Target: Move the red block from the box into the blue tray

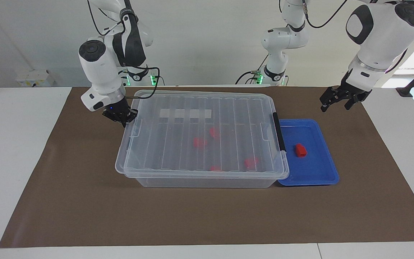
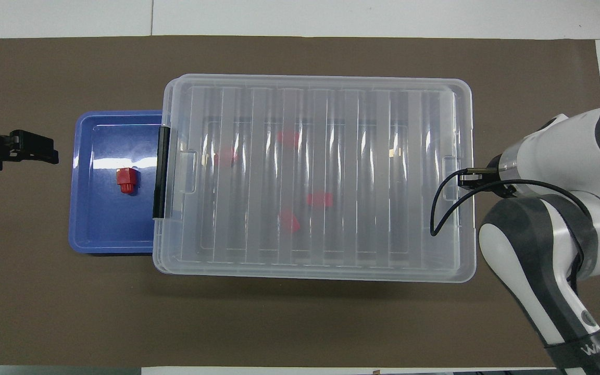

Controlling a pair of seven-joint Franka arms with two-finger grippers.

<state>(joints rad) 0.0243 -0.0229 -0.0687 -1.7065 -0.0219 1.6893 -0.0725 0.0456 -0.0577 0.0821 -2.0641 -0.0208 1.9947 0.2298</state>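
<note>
**Lid on box, one red block lies in blue tray, both grippers empty**

We see the right gripper (image 1: 120, 116) low at the box's (image 1: 207, 180) end toward the right arm, at the middle of the lid's rim there. Its wrist bends down and its fingers point at the mat. We cannot tell if its fingers are parted or together, and the overhead view hides them under the arm. We see nothing in it.

The left gripper (image 1: 338, 100) hangs over bare mat (image 1: 207, 216) near the blue tray (image 1: 322, 178), toward the left arm's end. Its wrist tilts down and its fingers are spread apart, holding nothing.

We mark the red block (image 1: 300, 150) lying in the blue tray, on the tray floor about midway, clear of the rim. In the overhead view the red block (image 2: 126, 179) has its wider end farther from the robots and its narrower stub nearer them, so the long axis runs roughly toward and away from the robots.

The blue tray (image 2: 84, 208) sits against the box's (image 2: 310, 273) latch end, partly under the lid edge. The black latch (image 1: 279, 132) is on that end. Four more red pieces (image 1: 199, 142) show blurred through the closed ribbed lid (image 1: 164, 151).
</note>
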